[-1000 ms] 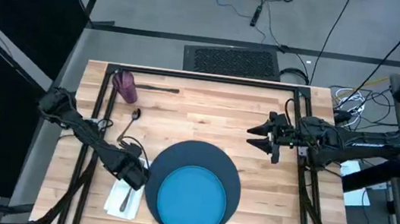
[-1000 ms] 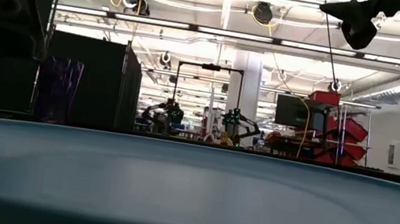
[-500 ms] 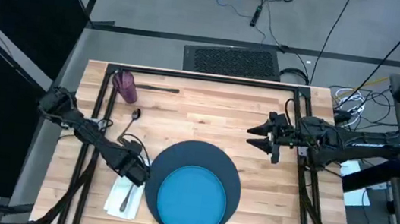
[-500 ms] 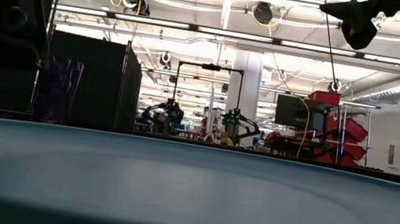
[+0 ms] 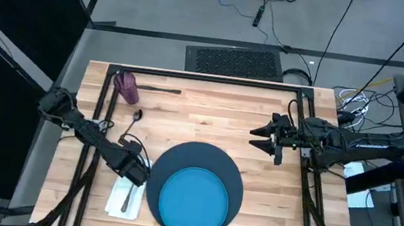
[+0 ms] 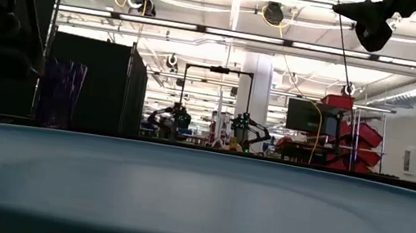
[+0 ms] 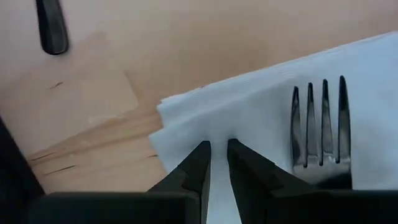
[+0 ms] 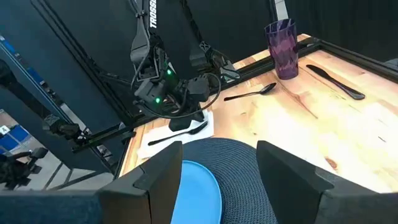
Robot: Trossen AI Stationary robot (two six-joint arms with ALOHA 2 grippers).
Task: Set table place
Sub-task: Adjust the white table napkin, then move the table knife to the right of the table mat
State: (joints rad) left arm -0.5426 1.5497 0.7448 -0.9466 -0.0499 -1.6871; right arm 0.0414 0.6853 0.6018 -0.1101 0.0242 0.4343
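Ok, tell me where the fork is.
In the high view the fork lies on the white napkin, left of the dark blue mat, just under the left gripper.

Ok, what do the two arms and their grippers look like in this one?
Both arms are dark, jointed and slim. The left gripper has two narrow, wedge-shaped black fingers; in the right wrist view its wrist shows green lights, looped black cable and white TROSSEN lettering up the arm. The right gripper has black fingers, which look broad in its own view.
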